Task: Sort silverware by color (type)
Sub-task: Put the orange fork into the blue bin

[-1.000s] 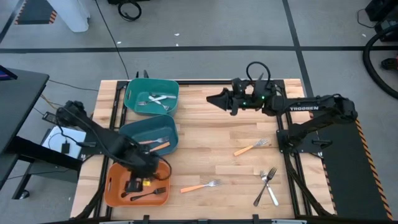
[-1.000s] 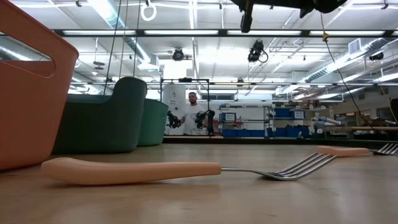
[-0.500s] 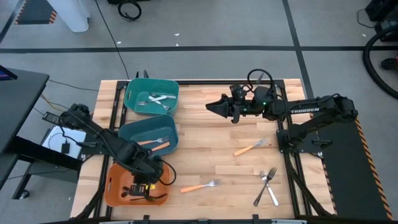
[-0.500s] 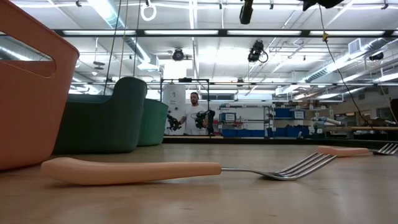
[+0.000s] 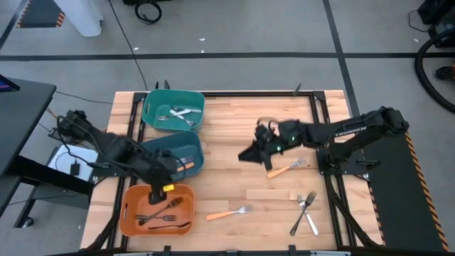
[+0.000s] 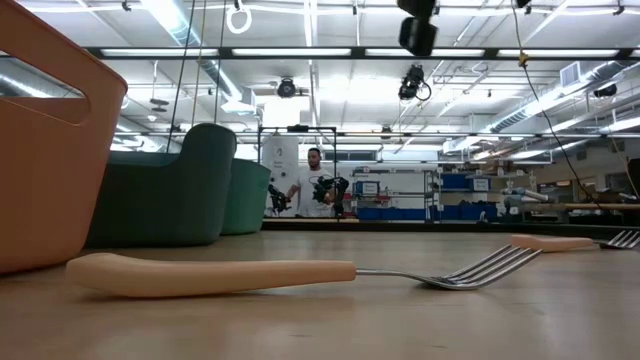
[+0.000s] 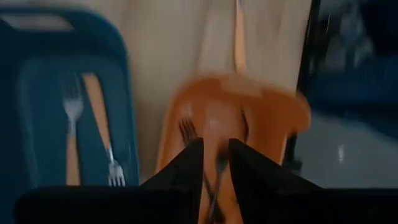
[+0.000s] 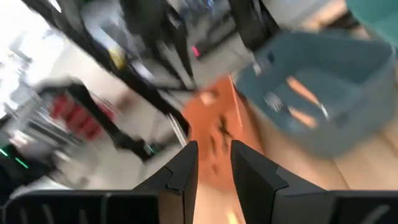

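My left gripper [image 5: 165, 188] [image 7: 216, 146] hangs open and empty over the far rim of the orange bin [image 5: 129, 212], where three black forks [image 5: 161, 210] lie on the floor. My right gripper [image 5: 243, 156] [image 8: 213, 149] stands open above mid-table, left of an orange-handled fork [image 5: 286, 169] lying flat on the wood. Another orange-handled fork [image 5: 229, 212] [image 6: 210, 275] lies near the front edge, and a black fork and a silver utensil [image 5: 306, 212] lie crossed at the right. The dark teal bin [image 5: 153, 151] holds orange-handled forks [image 7: 96, 106]. The green bin [image 5: 153, 107] holds white forks [image 5: 178, 112].
The three bins stand in a row along the table's left side. A black frame rail [image 5: 321, 135] runs along the table's right part, under the right arm. Bare wood [image 5: 234, 181] lies between the bins and the loose forks. In the low view a person [image 6: 315, 190] stands far behind the table.
My left gripper has risen out of the orange bin and gone toward the far edge, leaving another black fork lying in the bin. My right gripper has swung from the far edge toward the table's middle and sunk, tipping toward level.
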### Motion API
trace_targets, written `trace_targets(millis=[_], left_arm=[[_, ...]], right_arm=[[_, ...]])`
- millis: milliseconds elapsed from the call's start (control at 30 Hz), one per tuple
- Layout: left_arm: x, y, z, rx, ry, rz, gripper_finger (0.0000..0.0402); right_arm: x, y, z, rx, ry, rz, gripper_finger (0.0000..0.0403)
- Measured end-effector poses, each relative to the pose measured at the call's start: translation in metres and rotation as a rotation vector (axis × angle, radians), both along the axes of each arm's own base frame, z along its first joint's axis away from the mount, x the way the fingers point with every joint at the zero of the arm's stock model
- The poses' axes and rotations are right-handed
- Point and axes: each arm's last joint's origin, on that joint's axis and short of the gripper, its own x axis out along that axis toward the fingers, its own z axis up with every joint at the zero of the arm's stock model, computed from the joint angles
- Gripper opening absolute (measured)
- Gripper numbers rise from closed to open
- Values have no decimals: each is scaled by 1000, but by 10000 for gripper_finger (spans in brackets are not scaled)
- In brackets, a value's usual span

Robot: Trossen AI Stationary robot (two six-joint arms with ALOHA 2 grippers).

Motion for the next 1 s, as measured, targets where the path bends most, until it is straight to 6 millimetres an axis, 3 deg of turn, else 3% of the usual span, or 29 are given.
trace_targets(millis=[267,500,700,1000], left_arm=[[6,5,23,67,-342,145,84],[27,8,37,96,-570,231,84],[33,15,41,151,-616,213,84],[37,28,39,179,-598,261,84]], right_arm=[[3,52,-22,-247,49,80,103],[23,74,-59,-249,119,238,103],[37,92,-96,-221,181,354,103],[49,109,-139,-351,196,416,103]])
